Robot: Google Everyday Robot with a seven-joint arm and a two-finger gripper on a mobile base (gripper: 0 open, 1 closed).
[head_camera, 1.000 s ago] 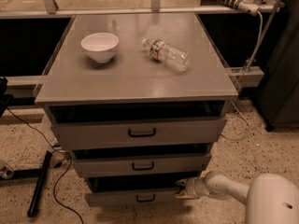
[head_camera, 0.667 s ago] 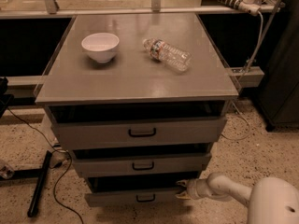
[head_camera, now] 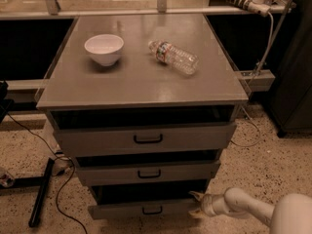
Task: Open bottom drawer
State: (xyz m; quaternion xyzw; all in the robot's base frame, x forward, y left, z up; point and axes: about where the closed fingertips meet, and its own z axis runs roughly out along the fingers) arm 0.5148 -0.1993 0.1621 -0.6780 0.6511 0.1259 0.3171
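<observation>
The bottom drawer [head_camera: 122, 210] is the lowest grey front of the cabinet, with a small black loop handle [head_camera: 152, 210] at its centre. It stands slightly pulled out, with a dark gap above its front. My gripper [head_camera: 196, 204] on the white arm [head_camera: 243, 206] reaches in from the lower right and sits at the drawer's right end, touching its front edge.
The middle drawer [head_camera: 146, 173] and top drawer [head_camera: 146, 139] also stand slightly out. A white bowl [head_camera: 104, 49] and a lying plastic bottle [head_camera: 173, 57] rest on the cabinet top [head_camera: 136, 82]. Cables and a black bar [head_camera: 41, 191] lie on the floor at left.
The arm has shifted slightly right and the gripper stays at the drawer's right end. The bottom drawer has come out slightly further.
</observation>
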